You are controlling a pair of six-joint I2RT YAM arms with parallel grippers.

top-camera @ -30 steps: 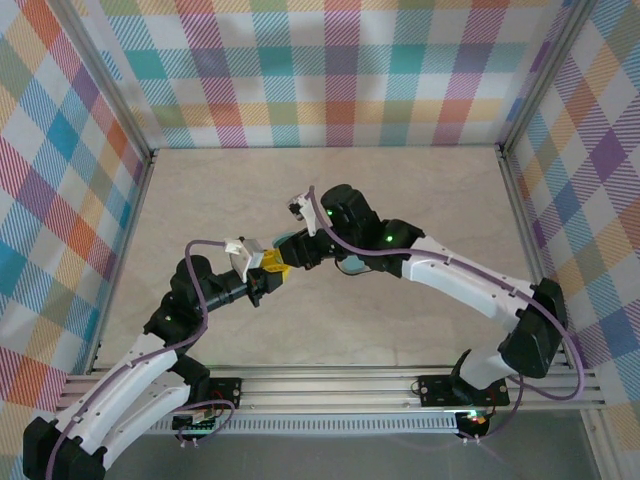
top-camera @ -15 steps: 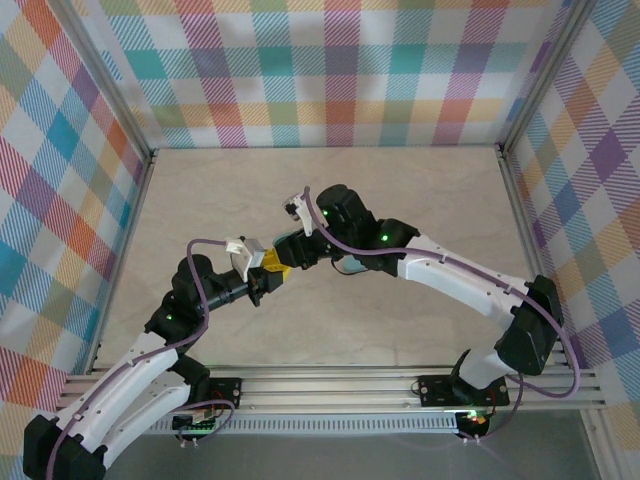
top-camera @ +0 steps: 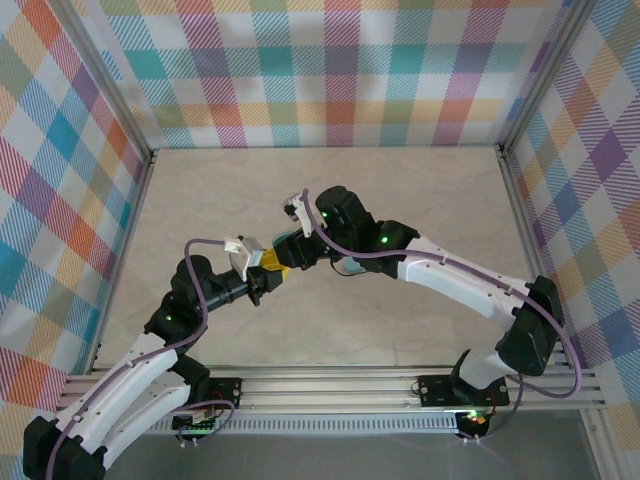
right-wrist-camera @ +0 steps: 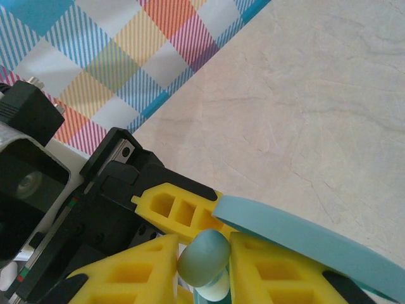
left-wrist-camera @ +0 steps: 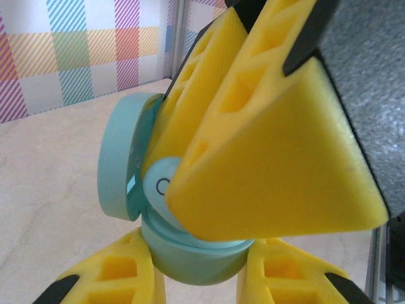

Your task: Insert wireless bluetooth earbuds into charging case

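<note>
Case (left-wrist-camera: 120, 164) sits clamped in left pincer (left-wrist-camera: 197, 282); right pincer (right-wrist-camera: 204, 244) seemingly pinches an earbud (right-wrist-camera: 202, 258).

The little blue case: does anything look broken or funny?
Nothing looks broken or spilled. The case sits gripped in the left gripper, its lid standing open, while the right gripper holds an earbud at it.

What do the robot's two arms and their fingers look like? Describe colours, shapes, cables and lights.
Both the left arm and the right arm have white shells with black joints and small green lights. A purple cable loops along each. The fingers are yellow wedges with hollow cells and black edges.
</note>
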